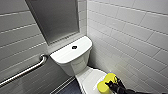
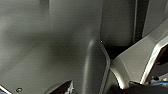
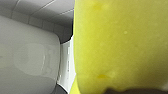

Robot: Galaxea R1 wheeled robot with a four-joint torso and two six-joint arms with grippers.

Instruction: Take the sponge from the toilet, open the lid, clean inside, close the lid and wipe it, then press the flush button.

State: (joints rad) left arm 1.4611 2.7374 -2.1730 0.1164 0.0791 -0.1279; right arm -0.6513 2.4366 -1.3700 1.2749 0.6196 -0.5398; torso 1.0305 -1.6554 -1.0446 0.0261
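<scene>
- Currently the right gripper [image 1: 115,85] is closed on the sponge [image 1: 106,81], gripping it around its narrow middle. The sponge bulges on both sides of the grip, so it appears squeezed rather than loosely cradled.
- In the right wrist view the sponge sits right up against the camera, which is consistent with a firm hold.
- The sponge is over the lid [image 1: 87,78], at the edge nearer the tiled side wall [image 1: 130,30]. It cannot be determined whether it touches the lid or is just above it.
- The lid lies flat and closed on the toilet [image 1: 75,62]. The flush button [image 1: 74,47] is at the centre of the tank top, well apart from the gripper.
- A grab rail [image 1: 25,71] runs along the wall on the far side of the toilet from the gripper.
- Risk: the grip is at the middle of a soft sponge, so the sponge may fold or twist out under wiping pressure.
- Risk: the lid is glossy, so a sponge released at its edge could slide off to the floor [image 1: 70,89].
- Risk: the side wall is near the arm, so a wide sweep could strike the tiles.
- Risk: the gripper is occupied by the sponge, so lifting the lid from its edge may end in a slip.
</scene>
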